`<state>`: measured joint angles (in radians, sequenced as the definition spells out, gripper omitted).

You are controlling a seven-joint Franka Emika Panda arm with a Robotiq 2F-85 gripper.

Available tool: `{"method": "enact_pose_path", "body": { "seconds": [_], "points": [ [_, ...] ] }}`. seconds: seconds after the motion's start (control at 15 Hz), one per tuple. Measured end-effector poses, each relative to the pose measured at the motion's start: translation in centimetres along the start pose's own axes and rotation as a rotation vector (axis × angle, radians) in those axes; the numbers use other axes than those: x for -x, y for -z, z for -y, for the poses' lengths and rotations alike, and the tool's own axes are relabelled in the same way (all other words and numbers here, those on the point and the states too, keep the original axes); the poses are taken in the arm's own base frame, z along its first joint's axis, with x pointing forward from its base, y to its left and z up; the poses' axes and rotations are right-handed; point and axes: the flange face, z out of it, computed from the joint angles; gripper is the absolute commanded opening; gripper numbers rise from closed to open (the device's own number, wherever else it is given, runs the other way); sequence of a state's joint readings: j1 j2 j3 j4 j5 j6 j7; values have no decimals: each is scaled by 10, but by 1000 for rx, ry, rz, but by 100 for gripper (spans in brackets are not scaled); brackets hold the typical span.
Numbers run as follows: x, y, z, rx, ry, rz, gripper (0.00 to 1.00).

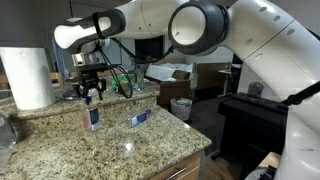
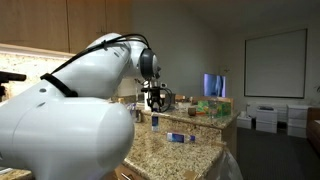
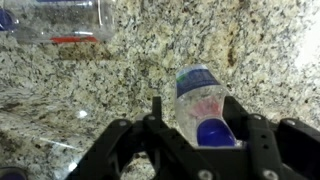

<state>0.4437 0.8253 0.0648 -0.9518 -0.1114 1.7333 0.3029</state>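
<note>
A small clear bottle with a blue cap (image 1: 94,118) stands upright on the speckled granite counter (image 1: 60,145); it also shows in an exterior view (image 2: 154,122). My gripper (image 1: 92,96) hangs straight over it, fingertips about level with the cap, as an exterior view (image 2: 153,101) also shows. In the wrist view the bottle (image 3: 203,100) lies between the two fingers of the gripper (image 3: 196,118). There is a gap on the left side, so the jaws look open. A second like bottle (image 1: 140,118) lies on its side nearby, and shows in the wrist view (image 3: 60,22) too.
A large paper towel roll (image 1: 27,78) stands at the counter's back corner. Clutter and cables (image 1: 122,80) sit behind the gripper. The counter edge (image 1: 190,140) drops off near the lying bottle. A table with boxes (image 2: 215,108) and a projection screen (image 2: 275,62) are beyond.
</note>
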Motion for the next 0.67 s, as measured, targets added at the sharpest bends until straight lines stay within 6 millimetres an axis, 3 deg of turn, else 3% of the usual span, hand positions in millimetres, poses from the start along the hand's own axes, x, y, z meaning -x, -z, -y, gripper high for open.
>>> {"method": "enact_pose_path", "body": {
  "seconds": [0.2,0.27,0.33,0.47,0.67],
  "points": [
    [-3,3,-1,-35,-6,-9,15],
    [-3,3,-1,-57,-7,-4,23],
    [-3,1,-1,-80,-6,2,52],
    [-5,1,-2,-117,-7,8,51],
    [-9,5,-5,-139,-16,-1,68]
  ]
}}
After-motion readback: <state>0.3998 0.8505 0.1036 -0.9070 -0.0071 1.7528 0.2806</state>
